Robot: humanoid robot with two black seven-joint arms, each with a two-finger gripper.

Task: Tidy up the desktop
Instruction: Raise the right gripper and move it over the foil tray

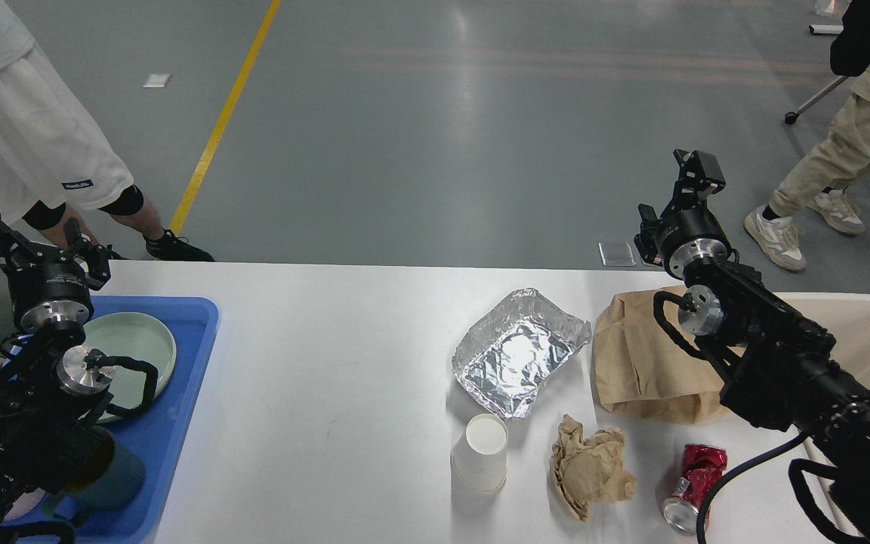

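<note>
The white table (329,363) carries five loose pieces of litter, all on the side of the right hand (678,198): one crinkled foil tray (516,355), one flat brown paper bag (643,366), one white paper cup (480,452), one crumpled ball of brown paper (588,467) and one crushed red can (693,477). The right hand is raised above the far edge of the table, over the floor; the bag lies just below and near its wrist, the foil tray further inward, and the cup, paper ball and can in a row nearer the robot. It holds nothing, and its fingers stand wide apart.

The left hand (33,245) hovers empty with its two fingers spread wide. Just below it sits one blue tray (186,355) holding one pale green plate (137,344) and one dark teal cup (106,472). One beige bin (865,332) stands beside the right arm.
</note>
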